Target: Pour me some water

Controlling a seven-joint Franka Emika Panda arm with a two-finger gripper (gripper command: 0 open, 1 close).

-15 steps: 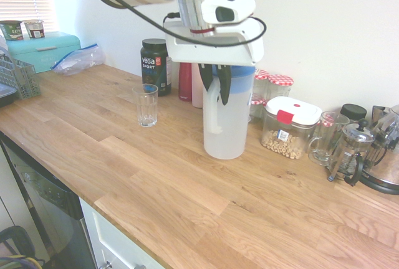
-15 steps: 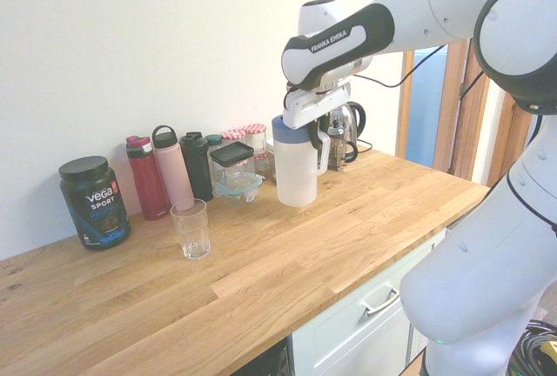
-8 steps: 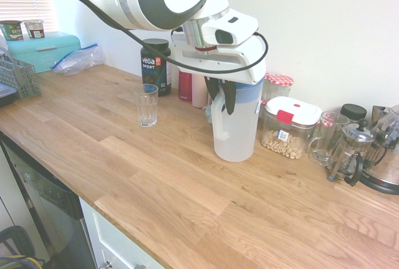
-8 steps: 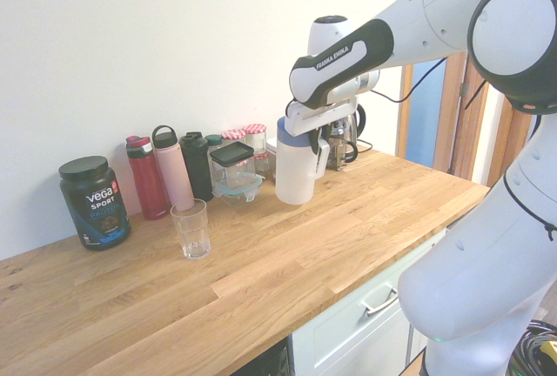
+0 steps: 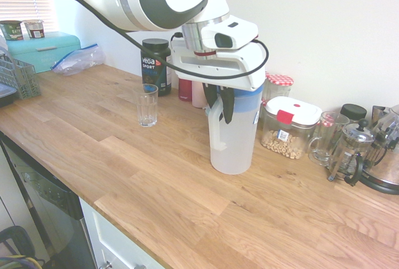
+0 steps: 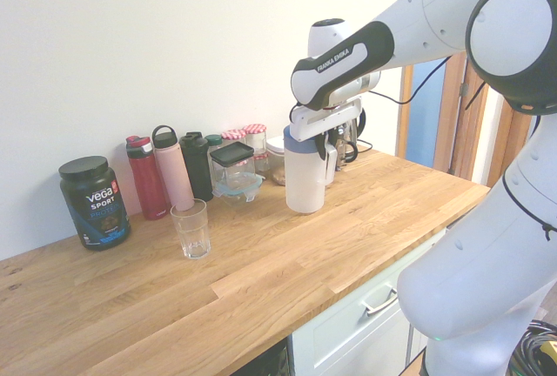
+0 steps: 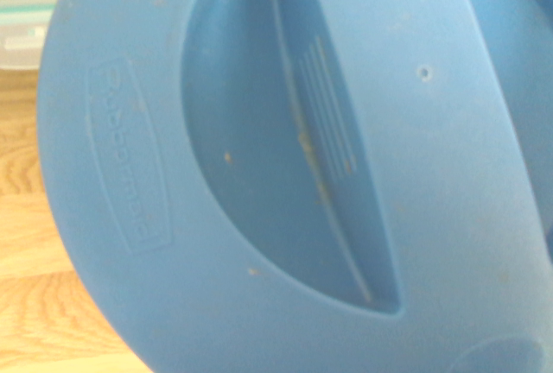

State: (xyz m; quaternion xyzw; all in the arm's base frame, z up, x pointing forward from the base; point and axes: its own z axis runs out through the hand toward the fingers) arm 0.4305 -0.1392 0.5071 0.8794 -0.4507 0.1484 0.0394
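Nearest of the main things is the pitcher (image 5: 234, 147), upright over the counter (image 5: 168, 182) with its blue lid (image 5: 249, 99) on; whether its base touches the wood or hangs just above it, I cannot tell. The claw (image 5: 220, 114) is drawn in narrow on the pitcher's handle (image 5: 215, 133), one finger to each side, so the grasp looks to be done. The pitcher shows no clear tilt, and its cloudy wall hides how much water is inside. Farther along, well apart from the pitcher, the drinking glass (image 5: 148, 107) stands upright and looks empty, so no pouring shows as done. What comes next, as I judge it, is to set the pitcher down and let go of its handle. I cannot tell whether the lid is turned to pour, which could hold the water back. Beyond the glass, the black tub (image 5: 156, 68) and the red bottle (image 5: 185, 82) stand close to the wall, no part of the job.
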